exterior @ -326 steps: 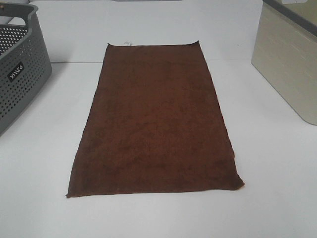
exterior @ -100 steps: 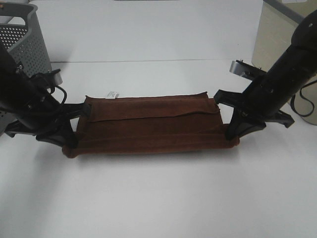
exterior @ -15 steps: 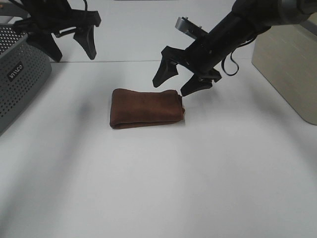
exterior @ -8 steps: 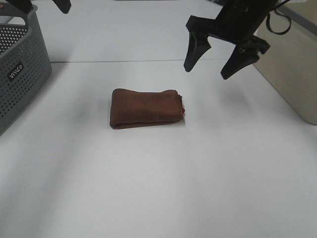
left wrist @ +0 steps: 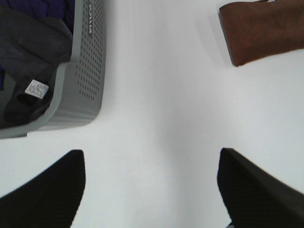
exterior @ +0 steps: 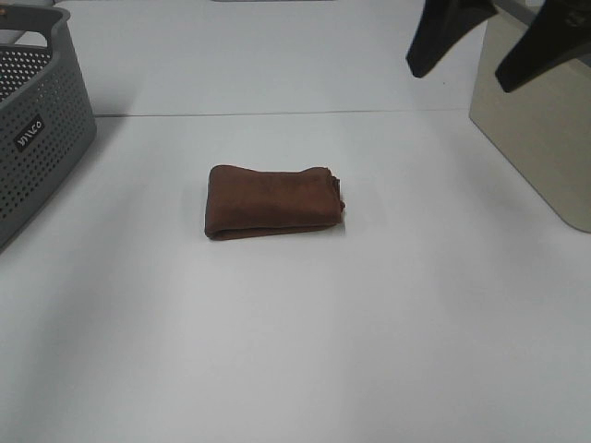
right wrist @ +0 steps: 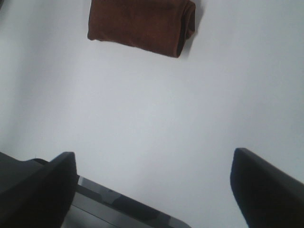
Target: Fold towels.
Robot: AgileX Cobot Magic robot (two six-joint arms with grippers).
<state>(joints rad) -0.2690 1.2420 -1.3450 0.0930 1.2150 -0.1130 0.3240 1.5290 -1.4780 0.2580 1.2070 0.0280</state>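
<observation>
Reddish-brown towel [exterior: 273,200], one only, lies folded into a thick compact rectangle just above frame centre in the high view, flat on the white table [exterior: 295,351], touched by nothing. Rest of the near table is plain white.

Further back, one grey perforated basket [exterior: 37,129] at the left edge, well apart from the towel; left wrist view shows dark cloth [left wrist: 28,71] with a small white tag inside it. One beige bin [exterior: 540,138] at the right edge.

Right gripper [exterior: 494,41] at upper right of the high view, two black fingers spread wide, holding nothing, raised over the table near the bin. In its own wrist view the finger tips [right wrist: 33,190] sit far apart with bare table between, towel [right wrist: 142,23] well beyond them.

Left gripper [left wrist: 152,190] is out of the high view; its wrist view shows two fingers set wide, empty, above the table beside the basket [left wrist: 80,71], towel corner [left wrist: 263,31] well apart.
</observation>
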